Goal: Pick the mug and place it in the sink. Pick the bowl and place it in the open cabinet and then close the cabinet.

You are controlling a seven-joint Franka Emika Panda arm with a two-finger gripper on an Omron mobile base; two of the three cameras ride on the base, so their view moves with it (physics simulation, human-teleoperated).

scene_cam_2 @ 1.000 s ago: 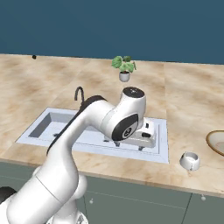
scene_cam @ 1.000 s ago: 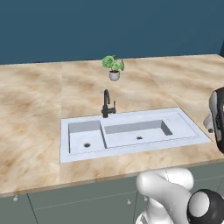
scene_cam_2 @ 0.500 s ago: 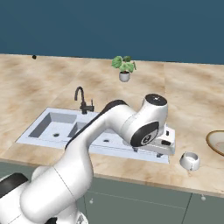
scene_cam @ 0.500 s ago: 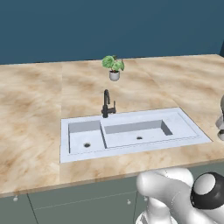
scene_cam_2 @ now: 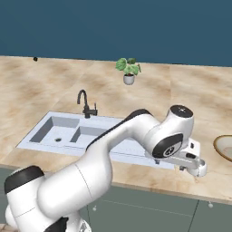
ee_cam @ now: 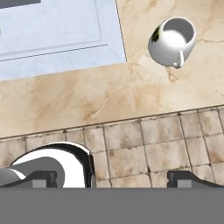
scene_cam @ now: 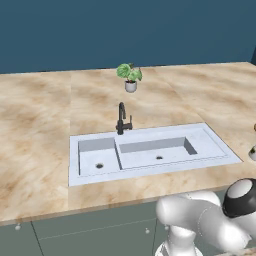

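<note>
While the white arm reaches over the counter's front edge at the right of the sink, we see its two-finger gripper (ee_cam: pixel 113 177) with the dark tips set wide apart and nothing between them. We locate the small glossy whitish mug (ee_cam: pixel 171 41) upright on the marbled beige countertop (ee_cam: pixel 87 96), just beside the pale grey-blue rectangular sink (ee_cam: pixel 57 35), clear of the fingertips. We see the cream-tan bowl (scene_cam_2: pixel 224 147) at the counter's right.
</note>
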